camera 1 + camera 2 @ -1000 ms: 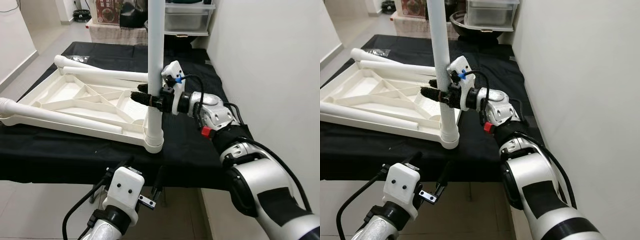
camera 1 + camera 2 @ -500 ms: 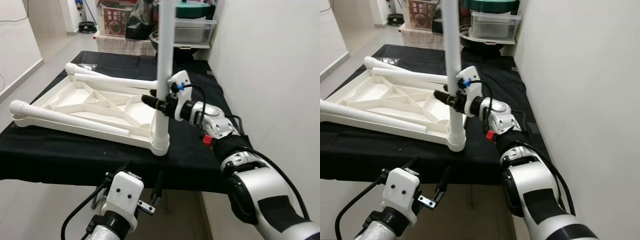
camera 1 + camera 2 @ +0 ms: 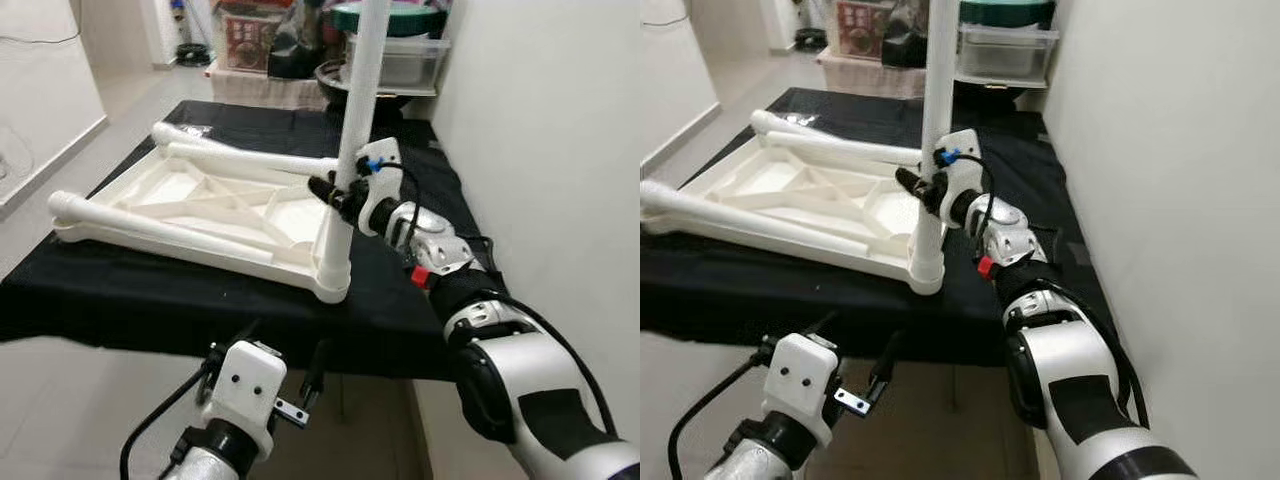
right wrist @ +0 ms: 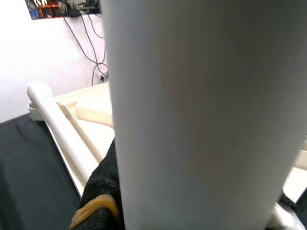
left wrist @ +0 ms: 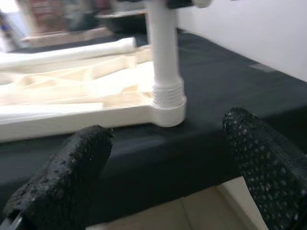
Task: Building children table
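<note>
Right gripper (image 3: 335, 190) jaws clamp upright leg (image 3: 350, 150); left gripper (image 5: 163, 158) jaws gape empty.

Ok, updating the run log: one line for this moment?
right gripper: shut on upright table leg | leg seated in corner of upturned tabletop | left gripper: open, idle in front of table edge

Right gripper (image 3: 335, 190) apparently clamps upright leg (image 3: 358, 120).
</note>
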### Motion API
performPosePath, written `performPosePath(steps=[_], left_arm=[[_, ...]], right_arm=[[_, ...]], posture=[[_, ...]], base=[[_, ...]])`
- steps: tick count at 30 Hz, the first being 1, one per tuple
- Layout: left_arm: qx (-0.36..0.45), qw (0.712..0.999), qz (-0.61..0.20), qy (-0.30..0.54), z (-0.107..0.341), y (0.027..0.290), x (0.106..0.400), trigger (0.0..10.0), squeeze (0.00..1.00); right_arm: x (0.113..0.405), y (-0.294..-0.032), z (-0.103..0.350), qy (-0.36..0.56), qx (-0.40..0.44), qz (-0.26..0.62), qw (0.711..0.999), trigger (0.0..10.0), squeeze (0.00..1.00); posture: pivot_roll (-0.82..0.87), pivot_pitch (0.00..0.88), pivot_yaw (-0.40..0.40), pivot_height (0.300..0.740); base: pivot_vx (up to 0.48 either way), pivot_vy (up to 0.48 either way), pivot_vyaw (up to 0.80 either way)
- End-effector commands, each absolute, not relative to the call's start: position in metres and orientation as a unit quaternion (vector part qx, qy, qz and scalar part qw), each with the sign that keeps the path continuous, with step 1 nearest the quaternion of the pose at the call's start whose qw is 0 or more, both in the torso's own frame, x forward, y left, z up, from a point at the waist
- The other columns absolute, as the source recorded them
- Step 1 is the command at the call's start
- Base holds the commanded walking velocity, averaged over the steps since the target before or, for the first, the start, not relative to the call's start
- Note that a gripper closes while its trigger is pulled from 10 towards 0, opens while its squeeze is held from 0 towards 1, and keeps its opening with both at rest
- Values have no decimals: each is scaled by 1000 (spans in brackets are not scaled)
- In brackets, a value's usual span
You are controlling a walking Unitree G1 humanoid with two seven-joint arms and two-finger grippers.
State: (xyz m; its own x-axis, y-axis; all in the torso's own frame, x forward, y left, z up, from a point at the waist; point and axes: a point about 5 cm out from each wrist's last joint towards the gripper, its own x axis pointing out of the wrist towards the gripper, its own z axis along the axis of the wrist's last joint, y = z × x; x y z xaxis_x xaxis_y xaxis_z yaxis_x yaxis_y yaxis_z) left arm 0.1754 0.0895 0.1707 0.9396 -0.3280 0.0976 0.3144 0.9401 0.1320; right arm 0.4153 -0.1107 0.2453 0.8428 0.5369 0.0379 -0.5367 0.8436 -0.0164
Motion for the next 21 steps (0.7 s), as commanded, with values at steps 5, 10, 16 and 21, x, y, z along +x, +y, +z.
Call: performPosePath(steps=[5,10,16,21], left_arm=[[63,983,-164,-52,169,91,176,10000,0],[63,983,-164,-53,169,90,175,10000,0],[64,983,-166,-53,169,91,176,10000,0],[64,983,-165,-53,169,91,176,10000,0]], right_arm=[[415,-115,228,-3,-7,226,974,10000,0],[416,-119,229,-9,8,191,982,10000,0],[416,-117,226,-1,10,173,985,10000,0],[418,-125,222,8,-6,112,994,10000,0]], posture=[[81,158,-79,740],[81,160,-77,740],[79,165,-74,740],[81,168,-76,740]], base=[[0,0,0],[0,0,0],[0,0,0],[0,0,0]])
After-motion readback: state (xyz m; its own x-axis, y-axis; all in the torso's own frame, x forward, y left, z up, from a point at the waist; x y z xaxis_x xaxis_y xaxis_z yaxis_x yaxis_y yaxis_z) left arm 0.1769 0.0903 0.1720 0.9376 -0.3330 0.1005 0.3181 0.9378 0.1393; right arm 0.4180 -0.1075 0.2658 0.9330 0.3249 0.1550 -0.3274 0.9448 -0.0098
